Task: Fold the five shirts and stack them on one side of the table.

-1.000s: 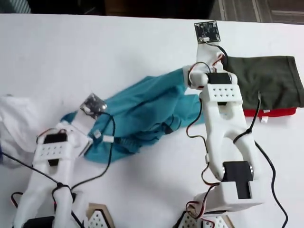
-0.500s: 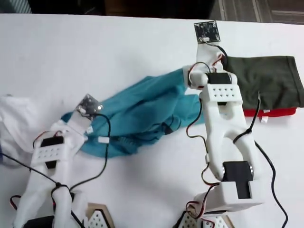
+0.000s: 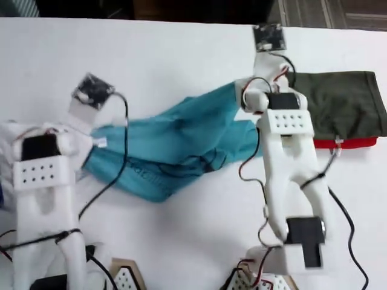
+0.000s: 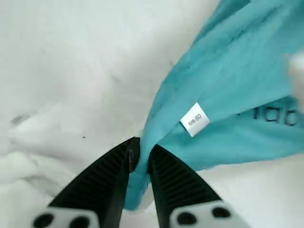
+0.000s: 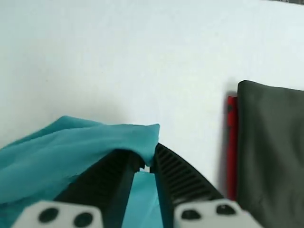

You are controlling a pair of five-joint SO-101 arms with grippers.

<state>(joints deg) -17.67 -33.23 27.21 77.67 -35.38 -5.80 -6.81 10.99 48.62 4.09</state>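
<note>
White table carries everything. Teal shirt lies mid-table, unfolded and rumpled, pulled out into a long band. Its long axis runs side to side between the two arms, with the right end a bit farther from the arm bases than the left end. Folded olive shirt sits on a red shirt at the table's right side, just beside the teal shirt's right end. That looks like the stack side. Crumpled white cloth is at the left, close to the left arm. Left tool is clamped on the teal shirt's left end, fabric pinched between the fingers. Right tool is clamped on the opposite end, near the stack. Each arm has its own end, so the next move likely turns on spreading along that axis. Small white tag sits near the left grip.
</note>
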